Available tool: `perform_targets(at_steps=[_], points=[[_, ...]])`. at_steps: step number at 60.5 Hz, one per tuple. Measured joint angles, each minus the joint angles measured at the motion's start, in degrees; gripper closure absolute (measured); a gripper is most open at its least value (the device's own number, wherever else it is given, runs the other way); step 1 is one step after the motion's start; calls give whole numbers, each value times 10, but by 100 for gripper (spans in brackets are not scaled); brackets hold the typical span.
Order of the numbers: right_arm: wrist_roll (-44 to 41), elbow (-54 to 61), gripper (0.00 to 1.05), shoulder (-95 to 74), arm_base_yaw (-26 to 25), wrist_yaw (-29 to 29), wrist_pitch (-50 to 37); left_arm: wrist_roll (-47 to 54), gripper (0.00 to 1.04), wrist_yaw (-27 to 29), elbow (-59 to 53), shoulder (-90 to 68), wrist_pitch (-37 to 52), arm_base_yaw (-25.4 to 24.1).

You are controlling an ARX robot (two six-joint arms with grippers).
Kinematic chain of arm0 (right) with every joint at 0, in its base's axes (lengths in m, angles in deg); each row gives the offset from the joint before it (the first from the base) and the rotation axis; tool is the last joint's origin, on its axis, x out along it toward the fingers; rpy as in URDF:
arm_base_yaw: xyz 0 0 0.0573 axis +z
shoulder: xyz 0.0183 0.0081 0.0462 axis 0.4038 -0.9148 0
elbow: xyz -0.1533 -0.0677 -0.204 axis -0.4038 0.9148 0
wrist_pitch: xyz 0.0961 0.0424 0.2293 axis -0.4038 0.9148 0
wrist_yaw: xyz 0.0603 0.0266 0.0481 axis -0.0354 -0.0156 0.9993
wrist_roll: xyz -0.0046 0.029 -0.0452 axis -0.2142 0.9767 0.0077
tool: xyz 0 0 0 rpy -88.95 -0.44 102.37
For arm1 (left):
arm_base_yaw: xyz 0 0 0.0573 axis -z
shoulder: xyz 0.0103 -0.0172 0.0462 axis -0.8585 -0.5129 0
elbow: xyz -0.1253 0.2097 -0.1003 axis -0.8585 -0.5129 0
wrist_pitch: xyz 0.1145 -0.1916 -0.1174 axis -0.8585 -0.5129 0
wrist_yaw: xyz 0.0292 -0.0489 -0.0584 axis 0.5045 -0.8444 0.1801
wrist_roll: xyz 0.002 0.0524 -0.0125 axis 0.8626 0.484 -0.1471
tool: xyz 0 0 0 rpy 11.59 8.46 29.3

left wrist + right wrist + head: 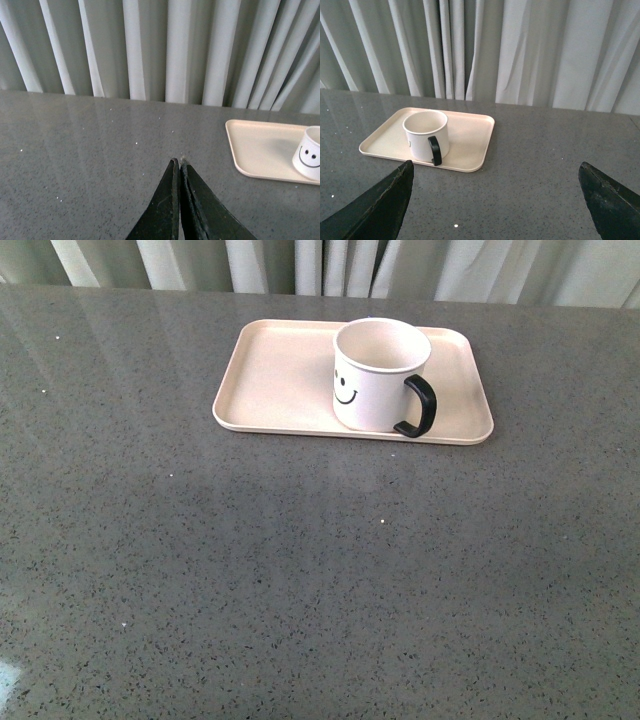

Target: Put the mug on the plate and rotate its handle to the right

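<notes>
**Mug sat on the plate, both pincers well clear of it**

The mug (380, 375) stood upright on the right half of the plate (280, 370), close to the front rim. Its black handle (420, 407) stuck out to the right and a touch toward the robot, with the smiley face turned front-left. The plate lay toward the far side of the grey speckled table (300, 570), in front of pale curtains (300, 260).

Neither arm showed in the front view. The left gripper (179, 162) had its fingers pressed together, holding nothing, above bare table. The plate and mug were well apart from it, off to one side. The right gripper (495, 164) was spread wide and held nothing. The mug sat well ahead of it with the handle facing it, closer to one finger's line than the other's.
</notes>
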Motion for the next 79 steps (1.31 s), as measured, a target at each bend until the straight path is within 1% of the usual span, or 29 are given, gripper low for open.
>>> perform_targets(at_steps=[5, 6, 9, 10, 12, 16, 22, 23, 25, 26, 27, 28, 29, 30, 31, 33, 35, 37, 41, 46, 47, 49, 53, 60, 64, 66, 74, 79], points=[[0, 0, 9, 0, 0, 0, 0, 0, 103, 0, 0, 0, 0, 0], [0, 0, 9, 0, 0, 0, 0, 0, 100, 0, 0, 0, 0, 0], [0, 0, 9, 0, 0, 0, 0, 0, 90, 0, 0, 0, 0, 0], [0, 0, 9, 0, 0, 0, 0, 0, 84, 0, 0, 0, 0, 0], [0, 0, 9, 0, 0, 0, 0, 0, 77, 0, 0, 0, 0, 0], [0, 0, 9, 0, 0, 0, 0, 0, 59, 0, 0, 0, 0, 0], [0, 0, 9, 0, 0, 0, 0, 0, 38, 0, 0, 0, 0, 0], [0, 0, 9, 0, 0, 0, 0, 0, 36, 0, 0, 0, 0, 0], [0, 0, 9, 0, 0, 1, 0, 0, 27, 0, 0, 0, 0, 0], [-3, -5, 9, -10, -5, 21, 12, 0, 24, 0, 0, 0, 0, 0], [-30, -31, 9, -43, -30, 105, 81, 0, 19, 1, 0, 0, 0, 0], [-65, -62, 9, -93, -59, 174, 148, 0, 15, 2, 0, 0, 0, 0], [-77, -81, 9, -127, -77, 215, 186, 0, 12, 1, 0, 0, 0, 0], [-117, -118, 9, -201, -112, 292, 252, 1, 8, -1, 0, 0, 0, 0], [-142, -142, 9, -257, -136, 344, 291, 2, 8, -2, 0, 0, 0, 0], [-166, -170, 9, -333, -167, 405, 309, 2, 10, -1, 0, 0, 0, 0], [-175, -187, 9, -379, -181, 435, 298, 2, 10, 0, 0, 0, 0, 0], [-179, -205, 9, -421, -191, 447, 275, 2, 9, 0, 0, 0, 0, 0], [-179, -232, 9, -476, -197, 446, 228, 2, 9, 0, 0, 0, 0, 0], [-163, -266, 9, -543, -192, 421, 149, 2, 9, 0, 0, 0, 0, 0], [-153, -277, 9, -565, -184, 406, 121, 2, 9, 0, 0, 0, 0, 0], [-141, -293, 9, -595, -168, 391, 91, 2, 9, 0, 0, 0, 0, 0], [-115, -327, 9, -649, -130, 357, 65, 2, 9, 0, 0, 1, 0, 0], [-43, -420, 9, -780, -19, 271, 18, 2, 9, 0, 0, 1, 0, 0], [-1, -482, 9, -845, 27, 228, 21, 2, 9, 0, 0, 1, 0, 0], [14, -510, 9, -874, 43, 207, 21, 2, 9, 0, 0, 1, 0, 0], [72, -594, 9, -953, 65, 159, 56, 2, 9, 0, 0, 1, 0, 0], [107, -644, 9, -1002, 68, 145, 83, 2, 9, 0, 0, 1, 0, 0]])
